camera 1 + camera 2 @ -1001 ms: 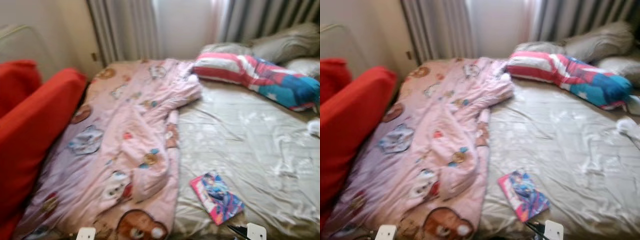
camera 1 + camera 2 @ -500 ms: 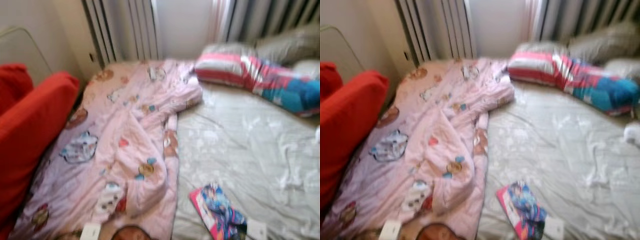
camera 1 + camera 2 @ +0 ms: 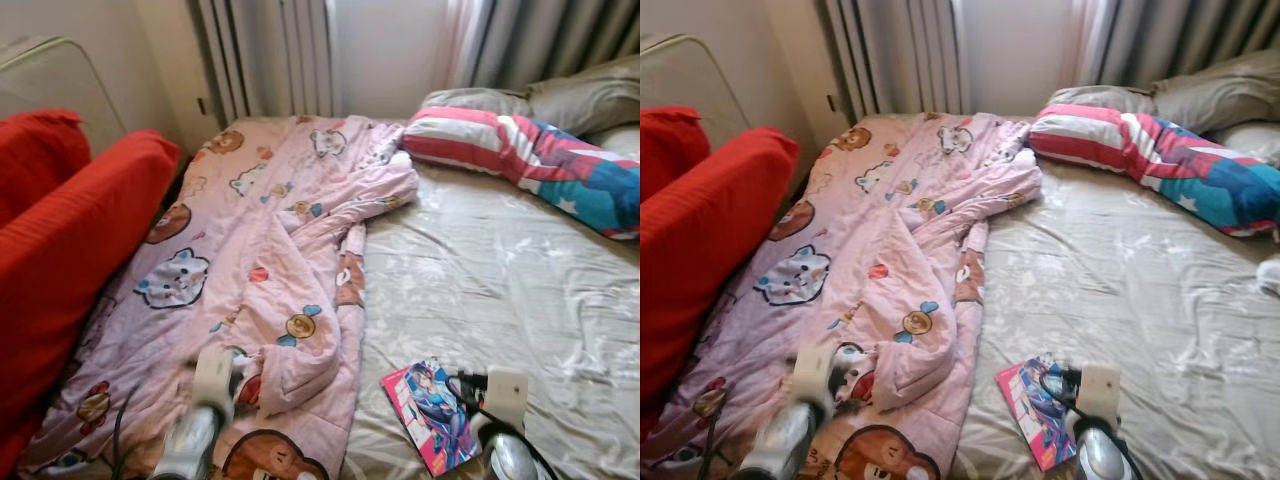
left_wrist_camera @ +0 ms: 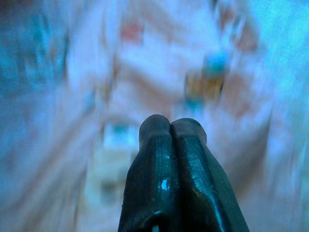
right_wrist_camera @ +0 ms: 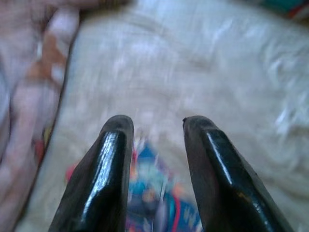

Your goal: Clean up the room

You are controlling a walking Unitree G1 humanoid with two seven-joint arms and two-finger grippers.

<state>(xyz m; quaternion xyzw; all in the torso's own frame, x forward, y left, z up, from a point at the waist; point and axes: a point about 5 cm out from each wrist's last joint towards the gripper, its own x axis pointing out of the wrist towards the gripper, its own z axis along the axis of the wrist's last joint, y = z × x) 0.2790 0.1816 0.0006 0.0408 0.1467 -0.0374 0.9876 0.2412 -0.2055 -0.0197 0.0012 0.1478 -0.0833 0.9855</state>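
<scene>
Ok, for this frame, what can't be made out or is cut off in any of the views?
- Book: its cover print is too small to read in the eye views; the right gripper overlaps its right edge.
- Left wrist view: the pink blanket under the left gripper is smeared by motion blur.
- Red cushions: cut off by the left edge.
- White thing on the sheet: cut off by the right edge, unidentifiable.

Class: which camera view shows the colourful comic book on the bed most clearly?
The left eye view: the pink-edged colourful comic book lies nearly whole on the beige sheet. The right eye view has the right gripper overlapping it; the right wrist view shows it blurred between open fingers.
</scene>
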